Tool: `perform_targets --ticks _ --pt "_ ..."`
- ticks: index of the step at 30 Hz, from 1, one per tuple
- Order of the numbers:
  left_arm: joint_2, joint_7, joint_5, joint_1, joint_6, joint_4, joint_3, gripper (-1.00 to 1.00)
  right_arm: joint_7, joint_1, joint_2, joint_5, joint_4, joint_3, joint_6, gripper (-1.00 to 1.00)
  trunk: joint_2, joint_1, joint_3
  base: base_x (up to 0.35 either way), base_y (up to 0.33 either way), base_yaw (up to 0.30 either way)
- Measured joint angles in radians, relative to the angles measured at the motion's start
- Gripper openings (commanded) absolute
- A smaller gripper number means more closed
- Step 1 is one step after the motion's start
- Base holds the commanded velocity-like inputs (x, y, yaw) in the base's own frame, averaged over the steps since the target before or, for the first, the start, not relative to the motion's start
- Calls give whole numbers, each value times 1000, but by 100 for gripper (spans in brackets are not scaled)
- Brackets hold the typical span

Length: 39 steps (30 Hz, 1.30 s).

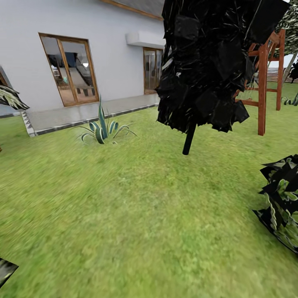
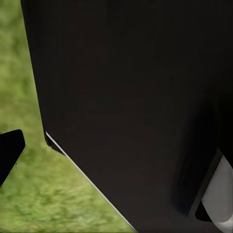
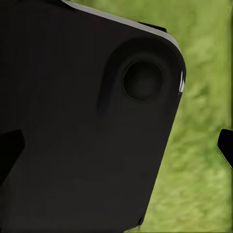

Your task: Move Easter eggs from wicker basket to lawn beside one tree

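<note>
Head cam: I'm looking across the lawn toward a white house.

Arm pose: I can't read it from the head view. Both wrist cams sit right up against black robot bodywork. On the left wrist cam a big black panel covers most of the frame, with grass at the side and a dark fingertip poking in at the edge. On the right wrist cam there's a black housing with a round recess, grass beside it, and a dark finger tip at one edge, another at the opposite edge.

Left gripper state: can't tell, only one fingertip is visible. Right gripper: two dark tips sit at opposite frame edges, so the fingers look spread apart.

Counts in the head view:
- 1 black-leaved tree with thin dark trunk, centre-right, standing on the grass.
- 1 striped agave near the paved edge by the house.
- 2 glass doors with wood frames, the larger one left, the smaller further along the wall.
- 1 red wooden frame behind the tree, right side.
- 1 dark leafy plant at the right edge, cut off.

Of the task's things, I only have a tree and the lawn in frame, and the lawn covers the whole foreground.
</note>
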Motion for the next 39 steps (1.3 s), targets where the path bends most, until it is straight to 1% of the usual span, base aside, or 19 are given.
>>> perform_targets --ticks 5,11,14,32,39 --pt "0 0 0 0 0 0 0 100 -1 0 1 -2 0 0 0 100 0 0 0 339 76 -10" --pt "0 0 0 0 0 0 0 100 0 0 -1 -2 0 0 0 100 0 0 0 339 76 -123" --pt "-1 0 0 0 0 0 0 100 4 0 -4 7 0 0 2 100 0 0 0 340 76 -3" --pt "0 0 0 0 -1 0 0 100 4 0 -2 4 0 0 2 100 0 0 0 339 73 0" --pt "0 0 0 0 -1 -1 2 100 4 0 -2 -2 0 -1 2 100 0 1 0 92 7 -70"
